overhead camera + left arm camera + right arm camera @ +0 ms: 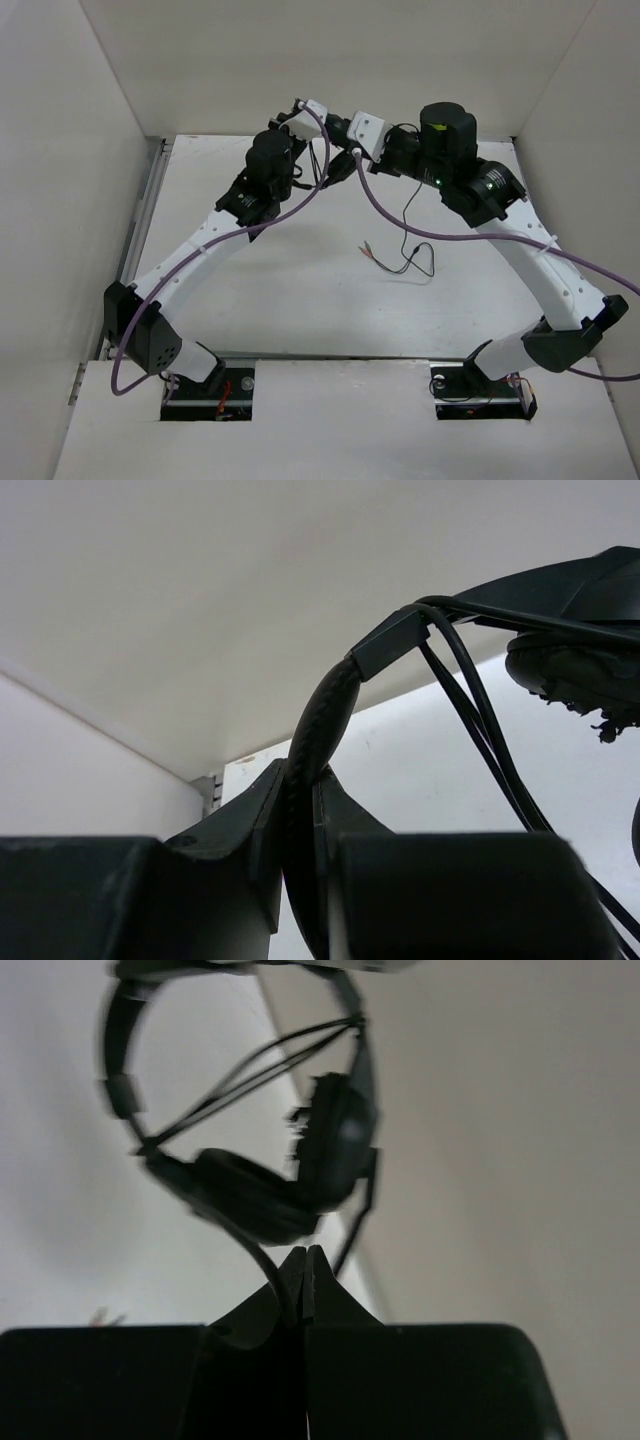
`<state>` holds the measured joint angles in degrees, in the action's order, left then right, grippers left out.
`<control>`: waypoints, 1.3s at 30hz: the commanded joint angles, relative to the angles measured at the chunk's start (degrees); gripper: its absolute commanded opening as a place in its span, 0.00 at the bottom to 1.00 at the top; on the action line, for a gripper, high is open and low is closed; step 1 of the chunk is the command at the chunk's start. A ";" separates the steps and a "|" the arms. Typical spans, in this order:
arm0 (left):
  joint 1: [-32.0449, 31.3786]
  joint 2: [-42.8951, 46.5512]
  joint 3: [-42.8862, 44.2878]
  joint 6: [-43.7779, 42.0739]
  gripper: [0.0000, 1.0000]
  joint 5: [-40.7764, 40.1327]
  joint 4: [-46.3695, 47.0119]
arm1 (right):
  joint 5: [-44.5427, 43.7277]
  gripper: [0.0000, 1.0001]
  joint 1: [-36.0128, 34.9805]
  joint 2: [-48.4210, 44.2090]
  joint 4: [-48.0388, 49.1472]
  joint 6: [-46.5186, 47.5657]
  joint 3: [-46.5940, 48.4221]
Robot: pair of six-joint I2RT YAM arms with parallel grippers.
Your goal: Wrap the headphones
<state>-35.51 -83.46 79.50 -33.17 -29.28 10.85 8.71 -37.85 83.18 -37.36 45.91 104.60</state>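
Holding the headphones [250, 1195] aloft above the far middle of the table [280, 300], with the left gripper [300, 790] clamped on the headband [322, 715], likely to steady the frame, and the right gripper [305, 1260] pressed together on the cord [262, 1258] near the earcups [335, 1150], likely to lead it round. Shows only from above the slack cord trailing down to the plugs [372, 252]; shows only from the wrists both pinches.

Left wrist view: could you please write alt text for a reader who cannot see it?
The left gripper is shut on the padded headband of the black headphones, seen from very close. Thin strands of the cord run from the headband down to the right, past one earcup at the upper right.
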 commanded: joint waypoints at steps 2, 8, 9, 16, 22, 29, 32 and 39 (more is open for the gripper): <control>-1.45 5.15 -1.19 4.24 0.00 3.34 -1.44 | -15.02 0.00 0.80 -1.44 16.42 13.39 -0.96; -4.70 7.61 -1.90 8.81 0.00 11.77 -7.41 | -17.41 0.03 2.29 -0.56 36.11 20.44 -9.93; -5.22 8.05 -1.72 9.61 0.00 14.05 -8.99 | -17.06 0.03 2.56 -0.21 38.13 20.62 -10.81; -5.93 8.67 1.52 14.79 0.00 25.66 -16.99 | -13.46 0.05 3.61 1.81 43.78 19.22 -13.98; -5.41 8.67 5.04 18.14 0.00 35.06 -21.75 | -8.11 0.08 6.59 2.34 40.89 11.67 -13.11; -5.05 8.23 7.94 19.72 0.00 40.78 -23.50 | 3.93 0.10 11.43 2.43 33.77 -4.58 -10.99; -5.32 7.96 9.44 20.60 0.00 42.81 -24.56 | 9.56 0.11 13.28 2.95 31.92 -10.82 -10.56; -5.76 6.65 15.23 22.09 0.00 47.64 -27.90 | 15.11 0.10 14.95 4.98 31.56 -18.57 -10.73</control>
<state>-40.53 -77.89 89.89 -13.82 13.08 -18.26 19.62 -23.24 87.15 -6.55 33.26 91.44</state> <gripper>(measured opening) 0.104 0.105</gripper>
